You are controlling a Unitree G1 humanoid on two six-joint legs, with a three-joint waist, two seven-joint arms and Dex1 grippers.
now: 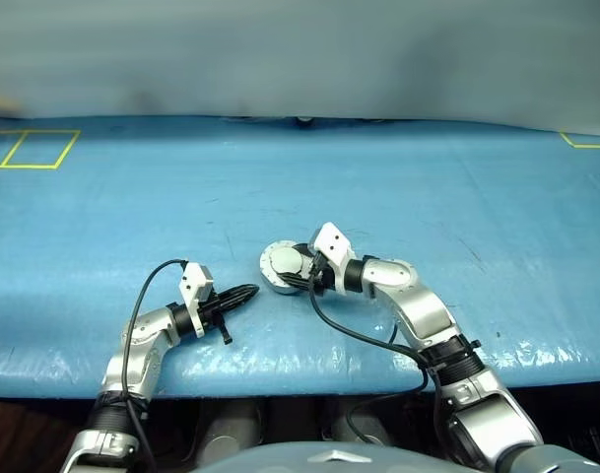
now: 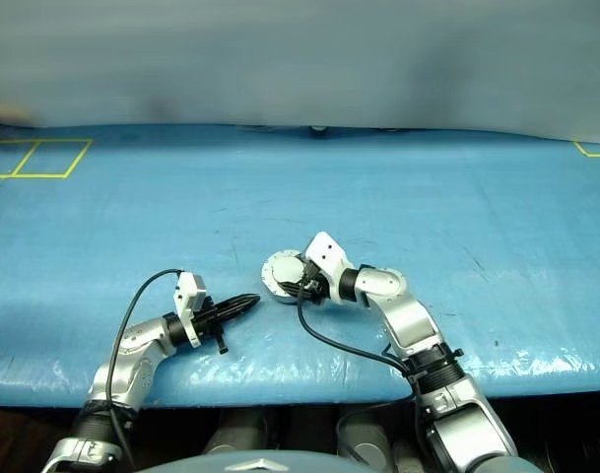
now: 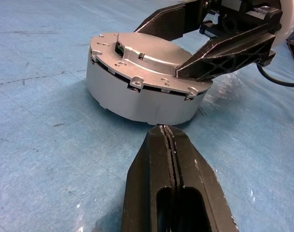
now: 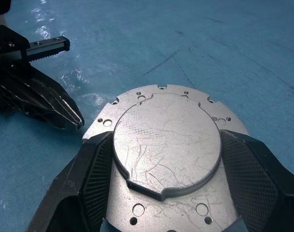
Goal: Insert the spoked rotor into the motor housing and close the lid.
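Observation:
The motor housing [image 3: 137,94] sits on the blue table as a round silver drum, with the lid [image 4: 166,140] lying flat and shut on top of it. My right gripper [image 1: 300,272] reaches over it from the right, its two black fingers [image 4: 96,174] pressed against opposite sides of the lid's raised round centre. A short way to the left, my left gripper [image 3: 167,128] is shut on nothing, its tip level with the housing's side wall and pointing at it. The spoked rotor is hidden.
The blue table [image 1: 398,168] stretches far and wide around the housing; its front edge [image 1: 280,372] runs just below both arms. Yellow tape squares [image 1: 33,148] mark the far left corner. A black cable [image 1: 354,330] loops under my right wrist.

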